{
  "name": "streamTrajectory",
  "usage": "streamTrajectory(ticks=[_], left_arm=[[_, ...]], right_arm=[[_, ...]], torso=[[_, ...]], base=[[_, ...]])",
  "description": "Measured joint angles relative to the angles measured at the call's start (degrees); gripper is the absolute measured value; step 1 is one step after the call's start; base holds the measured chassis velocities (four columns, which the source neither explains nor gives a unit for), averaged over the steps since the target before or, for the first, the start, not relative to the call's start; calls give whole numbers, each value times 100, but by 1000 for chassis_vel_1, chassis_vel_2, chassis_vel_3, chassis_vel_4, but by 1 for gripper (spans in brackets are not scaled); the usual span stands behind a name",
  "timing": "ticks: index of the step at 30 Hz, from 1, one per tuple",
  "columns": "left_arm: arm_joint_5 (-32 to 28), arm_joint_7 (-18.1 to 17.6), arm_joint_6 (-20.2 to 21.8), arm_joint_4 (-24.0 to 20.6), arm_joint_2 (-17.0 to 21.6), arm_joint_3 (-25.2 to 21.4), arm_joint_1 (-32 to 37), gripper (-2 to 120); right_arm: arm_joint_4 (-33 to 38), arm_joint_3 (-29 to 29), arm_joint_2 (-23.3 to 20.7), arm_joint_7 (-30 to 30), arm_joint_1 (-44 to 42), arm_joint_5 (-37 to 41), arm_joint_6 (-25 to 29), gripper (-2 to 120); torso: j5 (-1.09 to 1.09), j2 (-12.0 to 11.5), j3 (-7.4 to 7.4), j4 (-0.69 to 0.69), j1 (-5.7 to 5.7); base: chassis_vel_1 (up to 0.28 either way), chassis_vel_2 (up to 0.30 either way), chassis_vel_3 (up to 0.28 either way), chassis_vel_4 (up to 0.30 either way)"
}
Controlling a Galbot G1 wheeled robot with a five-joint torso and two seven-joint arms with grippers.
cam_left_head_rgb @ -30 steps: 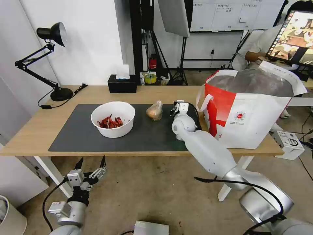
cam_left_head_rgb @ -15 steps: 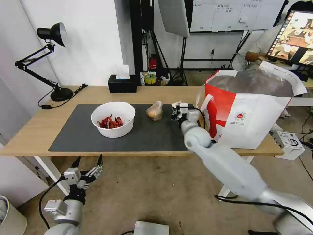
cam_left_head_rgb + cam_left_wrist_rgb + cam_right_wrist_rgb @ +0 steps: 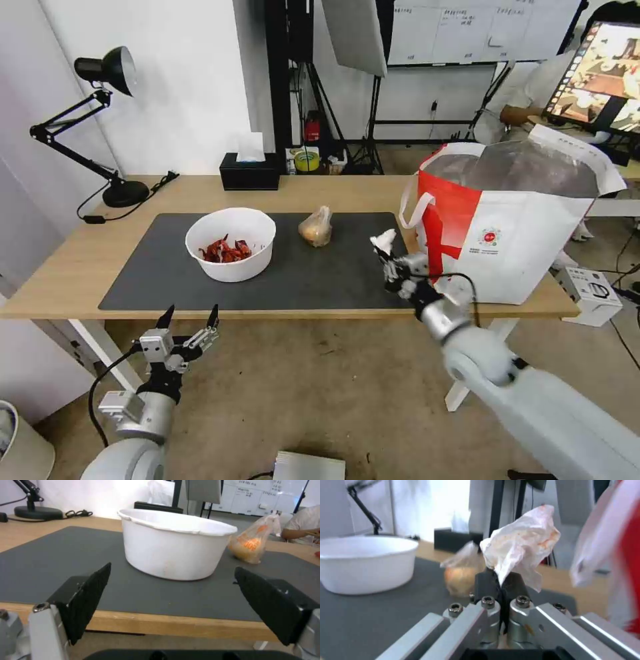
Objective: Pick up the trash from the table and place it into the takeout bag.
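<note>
Light-wood table, grey mat, white wall

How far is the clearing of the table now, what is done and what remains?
The tomato tray is not on the table, so it may already be in the takeout bag, whose inside I cannot see. In hand: the right hand is shut on the crumpled tissue, beside the bag. Left: the bowl of red shells and the small food bag. The left hand waits open in front of the table edge.

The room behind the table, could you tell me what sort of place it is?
Probably a lab or studio rather than a home: a whiteboard on the far wall, light stands, and a large monitor beside the table.
</note>
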Motion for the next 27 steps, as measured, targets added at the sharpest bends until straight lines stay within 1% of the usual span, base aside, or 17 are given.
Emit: streamTrajectory(ticks=[1,3,4,5,8,9,12,13,16,17,18,20,21,23,25,26,27], left_arm=[[0,0,0,0,0,0,0,100],[-4,-3,8,90,57,8,-53,100],[-9,-3,8,116,67,8,-68,100],[-9,-3,8,116,67,8,-68,100],[-16,-4,8,147,80,23,-92,100],[-16,-4,8,147,80,23,-92,100],[-16,-6,9,154,89,72,-100,100],[-16,-6,9,154,89,72,-100,100],[-14,-11,14,154,114,107,-101,100],[-13,-11,14,155,123,120,-101,100],[-13,-11,14,155,123,120,-101,100],[-7,-12,15,159,147,142,-98,100],[-7,-12,15,159,147,142,-98,100],[0,-11,15,161,153,158,-97,100],[2,-14,15,162,153,162,-96,100],[3,-12,15,163,153,176,-96,100],[3,-11,14,163,153,178,-96,100]], right_arm=[[0,0,0,0,0,0,0,0],[355,743,-43,-313,-813,-122,246,0],[494,1000,-42,-434,-1126,-125,342,0],[494,1000,-42,-434,-1126,-125,342,0],[739,1677,-40,-850,-1730,-30,617,0],[739,1677,-40,-850,-1730,-30,617,0],[968,2522,-131,-1104,-1940,428,709,0],[968,2522,-131,-1104,-1940,428,709,0],[1041,3121,-386,-1031,-1700,1002,615,0],[1004,3254,-499,-978,-1566,1187,578,0],[1004,3254,-499,-978,-1566,1187,578,0],[812,3504,-818,-843,-1191,1633,468,0],[812,3504,-818,-843,-1191,1633,468,0],[537,3563,-1133,-665,-690,1940,328,0],[435,3540,-1225,-570,-487,2026,257,0],[274,3449,-1369,-393,-148,2142,66,0],[252,3435,-1390,-364,-100,2155,25,0]], torso=[[0,0,0,0,0],[1,-1,0,-1,0],[-1,-1,0,-1,0],[-1,-1,0,-1,0],[0,-1,0,-1,-1],[0,-1,0,-1,-1],[-1,-1,0,-1,0],[-1,-1,0,-1,0],[0,-1,0,0,0],[-2,-1,0,1,0],[-2,-1,0,1,0],[-1,-1,1,1,1],[-1,-1,1,1,1],[1,-1,1,0,1],[1,-1,1,0,1],[-1,-1,1,1,1],[-1,-1,1,1,1]], base=[[0,0,0,0],[0,0,0,0],[0,0,0,0],[0,0,0,0],[0,0,0,0],[0,0,0,0],[0,0,0,0],[0,0,0,0],[0,0,0,0],[0,0,0,0],[0,0,0,0],[0,0,0,0],[0,0,0,0],[0,0,0,0],[0,0,0,0],[0,0,0,0],[0,0,0,0]])
